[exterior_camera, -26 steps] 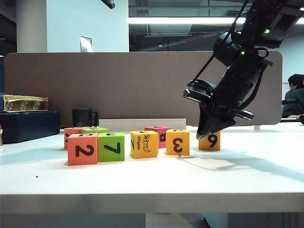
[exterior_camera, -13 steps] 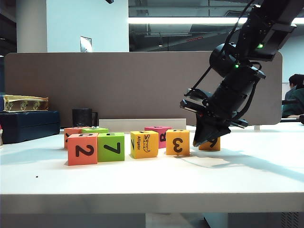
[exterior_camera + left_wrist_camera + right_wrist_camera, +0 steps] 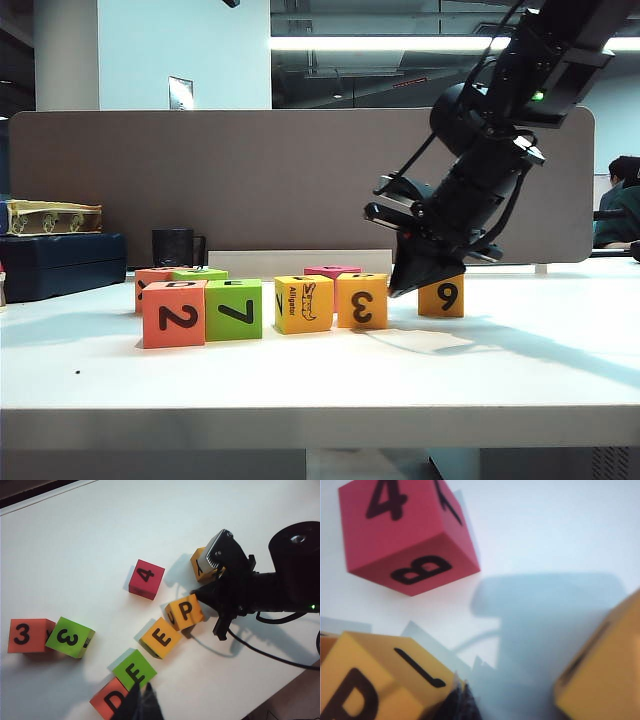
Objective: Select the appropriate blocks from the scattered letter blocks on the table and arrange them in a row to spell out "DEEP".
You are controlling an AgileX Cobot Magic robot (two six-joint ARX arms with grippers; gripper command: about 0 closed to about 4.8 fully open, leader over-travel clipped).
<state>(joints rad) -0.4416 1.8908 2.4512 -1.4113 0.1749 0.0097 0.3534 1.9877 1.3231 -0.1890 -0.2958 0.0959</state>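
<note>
With its fingers together, the right tool (image 3: 405, 284) presses against the P block (image 3: 185, 611) at the row's end near the bench (image 3: 520, 370) front edge, so an off-centre push could twist it askew, while the left tool (image 3: 141, 705), also pinched empty, hovers by the D block (image 3: 111, 701).

Bright, even indoor lighting on a white tabletop (image 3: 300, 380).
A ceiling strip light (image 3: 390, 43) is glowing above; soft shadows are falling beside the blocks; the right wrist view is looking blurred and out of focus up close.
</note>
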